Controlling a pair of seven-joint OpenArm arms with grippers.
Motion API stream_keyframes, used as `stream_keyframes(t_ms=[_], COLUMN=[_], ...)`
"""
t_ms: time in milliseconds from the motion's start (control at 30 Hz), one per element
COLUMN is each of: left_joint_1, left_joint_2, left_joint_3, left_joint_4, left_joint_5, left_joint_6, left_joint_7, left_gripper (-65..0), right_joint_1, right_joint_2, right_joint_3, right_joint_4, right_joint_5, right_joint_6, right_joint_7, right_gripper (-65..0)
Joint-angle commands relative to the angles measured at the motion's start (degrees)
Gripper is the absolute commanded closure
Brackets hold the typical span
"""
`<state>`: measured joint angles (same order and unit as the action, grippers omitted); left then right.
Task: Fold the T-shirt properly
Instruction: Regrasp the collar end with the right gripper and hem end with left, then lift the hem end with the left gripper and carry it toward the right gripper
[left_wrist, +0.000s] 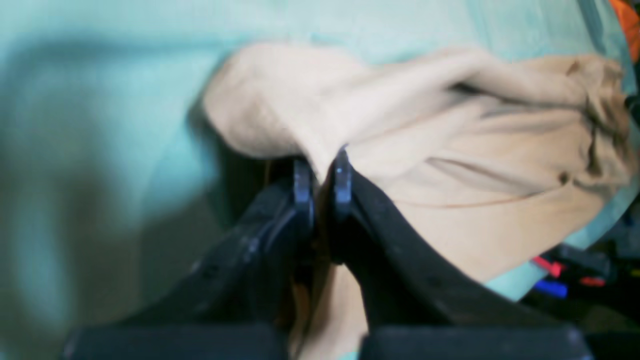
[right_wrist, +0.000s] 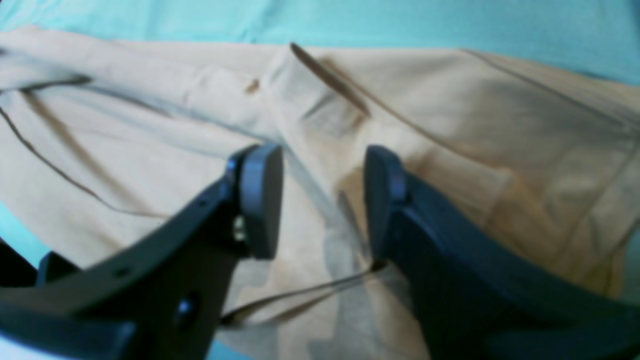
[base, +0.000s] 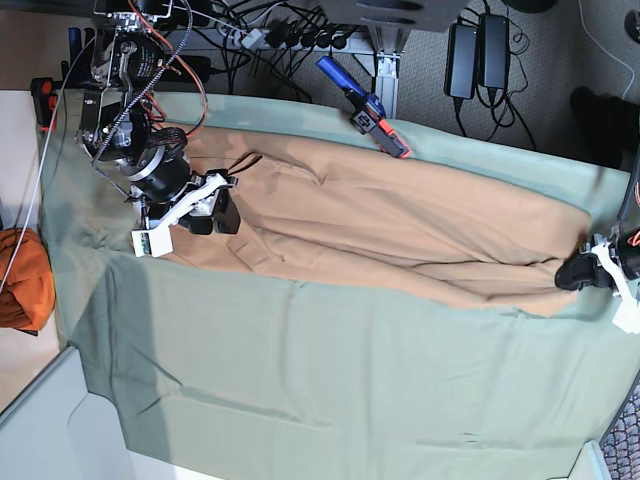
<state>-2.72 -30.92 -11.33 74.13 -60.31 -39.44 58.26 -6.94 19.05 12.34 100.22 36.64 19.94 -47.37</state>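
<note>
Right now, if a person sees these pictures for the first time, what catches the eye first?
First, the long tan T-shirt stretched across the far half of the green table cloth. At one end the left gripper pinches its fabric with the fingers shut; at the other the right gripper hovers part open above the shirt. An orange cloth bundle lies beside the table's edge.

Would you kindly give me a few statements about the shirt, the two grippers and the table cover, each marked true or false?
1. The left gripper is shut on the T-shirt. True.
2. The right gripper is clamped on cloth. False: its jaws stand apart with nothing pinched between them.
3. The T-shirt lies stretched across the table cloth. True.
4. The orange cloth bundle sits on top of the T-shirt. False: it lies off to the side, beyond the table cloth's edge.
5. The table cloth is red. False: it is pale green.
</note>
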Motion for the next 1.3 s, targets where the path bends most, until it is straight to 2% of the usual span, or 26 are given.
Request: stream_keyframes(t_ms=[0,233,433,633,800,1100,1267], left_joint_1=[-1.1,-1.1,-1.1,2.5,7.6,8.1,7.3], left_joint_2=[-1.2,-1.9,-4.2,-4.1,-0.7,7.3,11.4], left_joint_3=[-0.4,-0.4,-0.4,0.3,0.6,1.0,6.7], left_joint_4=[1.8,3.2,4.5,12.4,20.6,25.2,25.6], left_joint_5=[-1.1,-0.6,0.5,1.0,1.1,1.4,6.9], left_joint_6=[-0.6,-0.6,-0.6,-0.6,-0.6,-0.6,-0.6], left_joint_7=[-1.0,-0.9,-0.8,-0.6,-0.6,-1.9,-3.4], left_gripper=[0.0,0.0,0.0,0.0,0.0,0.0,0.0], right_joint_1=[0.7,0.7,0.9,3.2,5.2,6.2,6.4], right_joint_2=[0.8,0.8,0.8,0.7,-0.2,-2.8,-2.9], right_joint_3=[0.4,0.4,0.4,0.4,0.4,0.4,0.4], right_joint_4=[1.0,1.0,1.0,1.0,1.0,1.0,1.0], right_joint_5=[0.9,0.3,0.2,0.2,-0.7,-0.9,-0.9], right_joint_6=[5.8,5.8,5.8,5.8,5.8,5.8,5.9], right_joint_7=[1.5,1.8,2.5,2.6,2.6,2.7,3.0], right_gripper=[-27.2,-27.2,-27.2,-27.1,-27.2,-27.2,-27.2])
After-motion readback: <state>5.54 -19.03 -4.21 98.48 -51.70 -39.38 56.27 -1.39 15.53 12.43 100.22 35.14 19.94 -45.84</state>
